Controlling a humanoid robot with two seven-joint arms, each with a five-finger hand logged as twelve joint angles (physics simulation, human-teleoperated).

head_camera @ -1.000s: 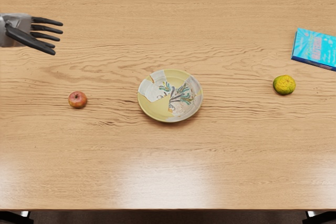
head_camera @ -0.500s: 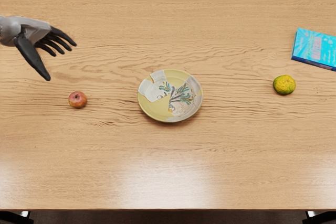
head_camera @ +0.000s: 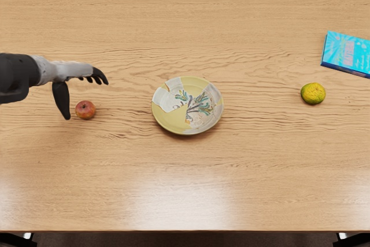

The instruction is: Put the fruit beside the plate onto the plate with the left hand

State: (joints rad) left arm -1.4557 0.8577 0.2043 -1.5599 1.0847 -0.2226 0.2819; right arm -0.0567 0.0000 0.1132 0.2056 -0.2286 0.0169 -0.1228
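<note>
A small red apple [head_camera: 85, 109] lies on the wooden table, left of the yellow-and-white patterned plate [head_camera: 187, 105], which holds nothing. My left hand [head_camera: 80, 85] reaches in from the left edge and hovers just above and behind the apple. It is open: the thumb points down beside the apple's left side and the other fingers stretch out to the right, not touching the fruit. A yellow-green citrus fruit [head_camera: 313, 93] sits far to the right of the plate. The right arm is out of view.
A blue book [head_camera: 347, 53] lies at the right edge of the table, behind the citrus fruit. The table's front edge runs along the bottom of the view.
My left hand has come down and to the right from the far left corner, ending over the apple. Its thumb has swung downward. The apple, plate and citrus have not moved.
</note>
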